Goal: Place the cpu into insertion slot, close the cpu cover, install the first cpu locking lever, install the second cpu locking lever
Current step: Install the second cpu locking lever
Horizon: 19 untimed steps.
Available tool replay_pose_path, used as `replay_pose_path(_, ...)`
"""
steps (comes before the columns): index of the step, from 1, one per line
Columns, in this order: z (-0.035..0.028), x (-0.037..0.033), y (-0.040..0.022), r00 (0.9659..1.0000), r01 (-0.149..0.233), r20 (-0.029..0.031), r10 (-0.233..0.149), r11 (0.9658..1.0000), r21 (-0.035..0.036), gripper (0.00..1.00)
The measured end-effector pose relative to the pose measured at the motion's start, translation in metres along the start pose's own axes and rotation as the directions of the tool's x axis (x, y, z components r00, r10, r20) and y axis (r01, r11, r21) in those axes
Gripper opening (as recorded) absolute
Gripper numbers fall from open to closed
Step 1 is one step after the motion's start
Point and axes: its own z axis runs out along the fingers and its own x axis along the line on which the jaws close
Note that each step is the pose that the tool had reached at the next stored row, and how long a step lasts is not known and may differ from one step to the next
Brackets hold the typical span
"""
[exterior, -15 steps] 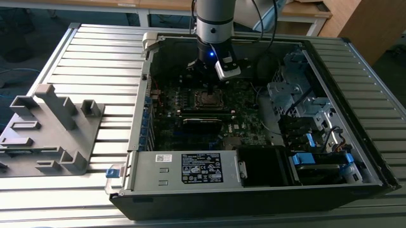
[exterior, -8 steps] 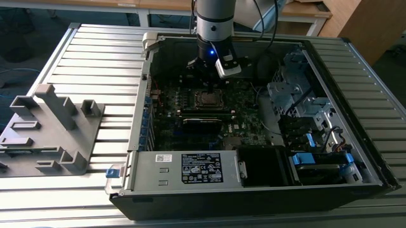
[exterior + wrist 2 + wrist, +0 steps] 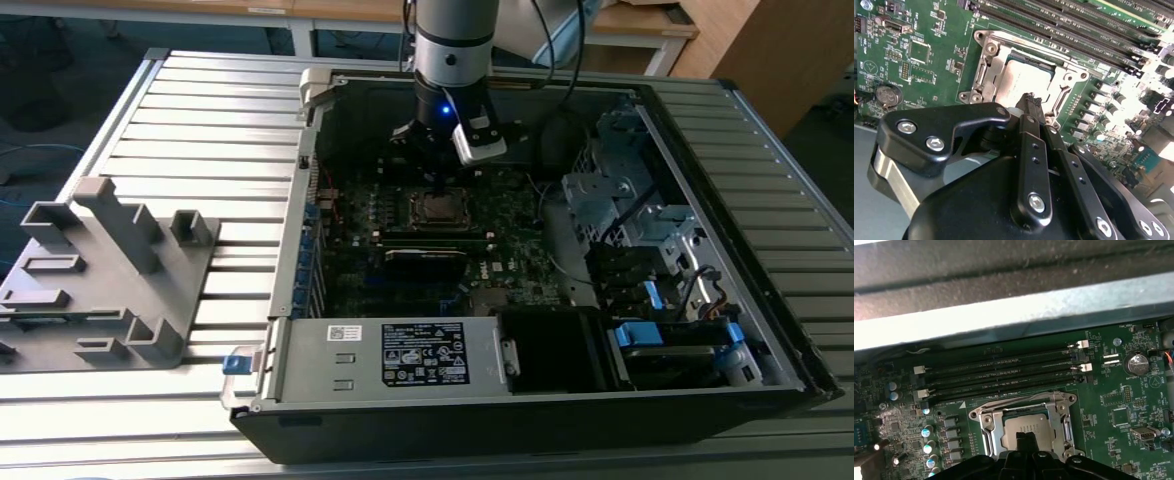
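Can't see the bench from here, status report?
Gripper shut, tips over the cpu. Cpu seated in the insertion slot, cpu cover down. Nothing in the way.

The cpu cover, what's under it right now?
Through the cpu cover's window the cpu's metal top shows, seated in the insertion slot. The gripper, fingers together, hides its near edge; the socket contacts beneath are covered.

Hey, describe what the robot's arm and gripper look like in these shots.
In the exterior view the arm is a silver-grey cylinder with a glowing blue light, a small white box at its wrist and dark cables behind. In the second wrist view the gripper is matte black, with rounded linkage plates, silver screws and narrow fingers.
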Motion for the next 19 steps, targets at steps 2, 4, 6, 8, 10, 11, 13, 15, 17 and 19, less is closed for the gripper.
replay_pose_path(2,0.0001,0.0000,0.0001,1.0000,0.000,-0.0002,0.000,1.0000,-0.0002,0.10)
replay_pose_path(4,0.0002,-0.0003,0.0001,1.0000,0.010,-0.0002,-0.010,0.9999,-0.0009,0.10)
replay_pose_path(6,0.0003,-0.0009,0.0002,0.9996,0.030,0.0002,-0.030,0.9996,-0.0019,0.10)
replay_pose_path(8,0.0002,-0.0013,0.0003,0.9991,0.042,0.0003,-0.042,0.9991,-0.0021,0.10)
replay_pose_path(10,0.0002,-0.0013,0.0003,0.9991,0.043,0.0003,-0.043,0.9991,-0.0020,0.10)
replay_pose_path(11,-0.0001,-0.0013,0.0003,0.9991,0.043,0.0002,-0.043,0.9991,-0.0019,0.10)
replay_pose_path(13,-0.0027,-0.0014,0.0002,0.9991,0.043,0.0002,-0.043,0.9991,-0.0018,0.10)
replay_pose_path(15,-0.0056,-0.0015,0.0002,0.9991,0.043,0.0003,-0.043,0.9991,-0.0020,0.10)
replay_pose_path(17,-0.0073,-0.0016,0.0002,0.9991,0.043,0.0003,-0.043,0.9991,-0.0020,0.10)
replay_pose_path(19,-0.0073,-0.0016,0.0002,0.9991,0.043,0.0003,-0.043,0.9991,-0.0022,0.10)
